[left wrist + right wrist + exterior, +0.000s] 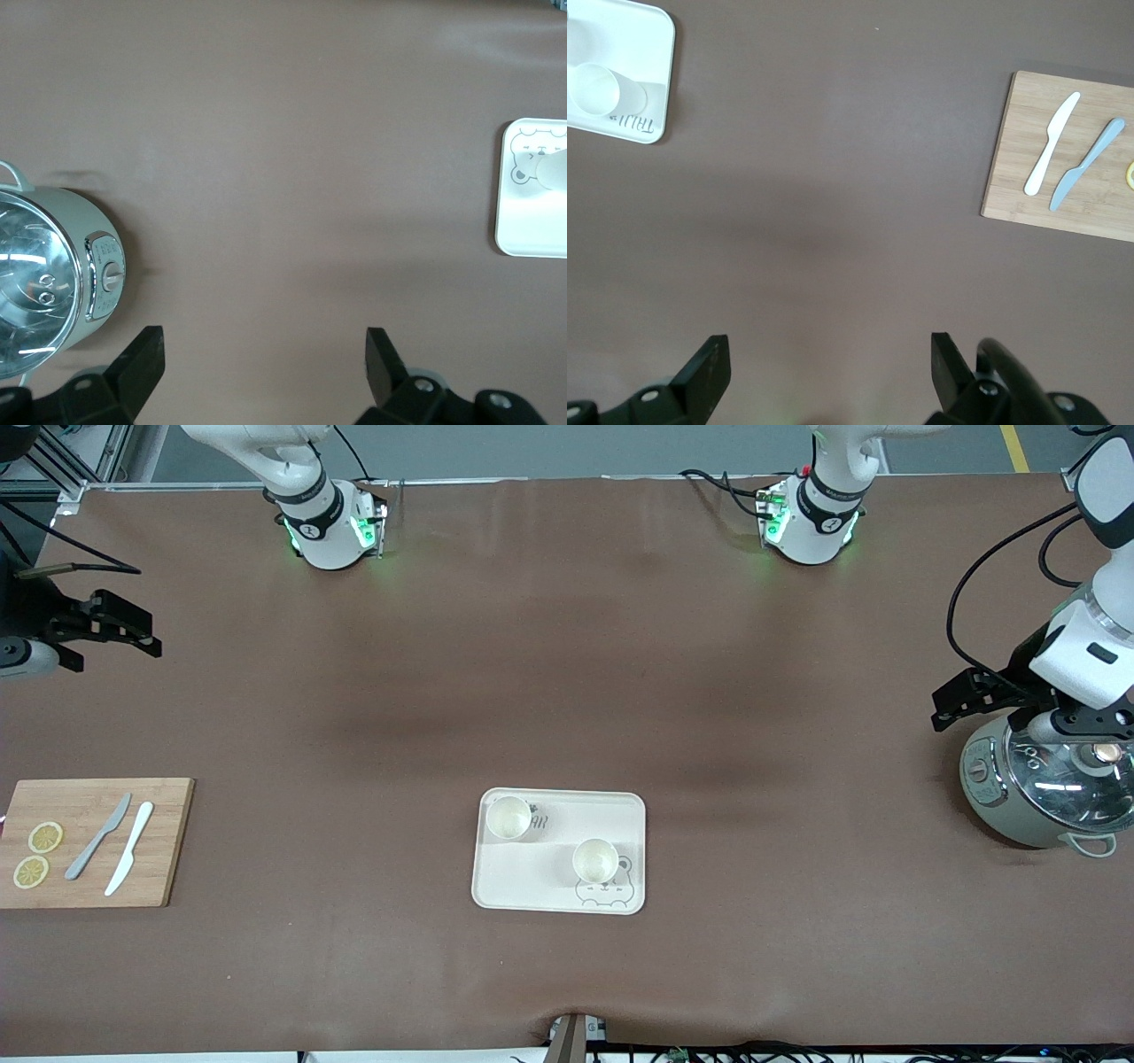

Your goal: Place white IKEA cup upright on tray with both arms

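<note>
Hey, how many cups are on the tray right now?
2. One cup stands upright at the tray's corner farther from the front camera, toward the right arm's end. The other cup stands upright nearer the camera, just above the bear face. None seems hidden.

A robotics lab staged as a kitchen is shown; two white jointed arms [310, 514] are bolted at the edge of a wide surface [567, 673] covered in plain brown sheeting; cables are trailed along its edges and aluminium framing is seen at one corner; kitchenware is laid out as props: a wooden cutting board [93, 841] with knives and lemon slices, a rice cooker [1036, 788], a tray [560, 851] bearing two cups.
</note>
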`<action>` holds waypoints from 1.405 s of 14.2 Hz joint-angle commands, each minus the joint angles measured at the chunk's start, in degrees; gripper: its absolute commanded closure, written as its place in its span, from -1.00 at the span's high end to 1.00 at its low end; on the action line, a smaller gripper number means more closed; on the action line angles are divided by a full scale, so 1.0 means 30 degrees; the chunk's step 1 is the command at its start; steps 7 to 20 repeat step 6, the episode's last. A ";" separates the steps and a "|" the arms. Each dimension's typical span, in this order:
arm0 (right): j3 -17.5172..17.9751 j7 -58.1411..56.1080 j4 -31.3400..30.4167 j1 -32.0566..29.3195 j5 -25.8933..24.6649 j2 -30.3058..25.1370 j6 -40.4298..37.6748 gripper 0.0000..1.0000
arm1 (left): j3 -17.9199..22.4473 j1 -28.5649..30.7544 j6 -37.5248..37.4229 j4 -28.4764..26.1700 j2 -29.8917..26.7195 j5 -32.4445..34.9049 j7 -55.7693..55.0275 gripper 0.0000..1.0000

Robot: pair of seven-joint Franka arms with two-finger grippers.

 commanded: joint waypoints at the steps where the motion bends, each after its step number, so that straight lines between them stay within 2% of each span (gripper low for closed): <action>1: 0.0273 -0.0444 -0.0734 -0.0457 -0.0238 -0.0729 -0.0009 1.00 | -0.0017 0.0126 -0.0245 0.0189 -0.0027 -0.0040 0.0337 1.00; 6: 0.0243 -0.0444 -0.1522 -0.0457 -0.0238 -0.1225 0.0312 1.00 | -0.0017 0.0126 -0.0274 0.0218 -0.0027 -0.0040 0.0337 1.00; 20: 0.0243 -0.0444 -0.1522 -0.0457 -0.0238 -0.1225 0.0312 1.00 | -0.0017 0.0126 -0.0274 0.0218 -0.0027 -0.0040 0.0337 1.00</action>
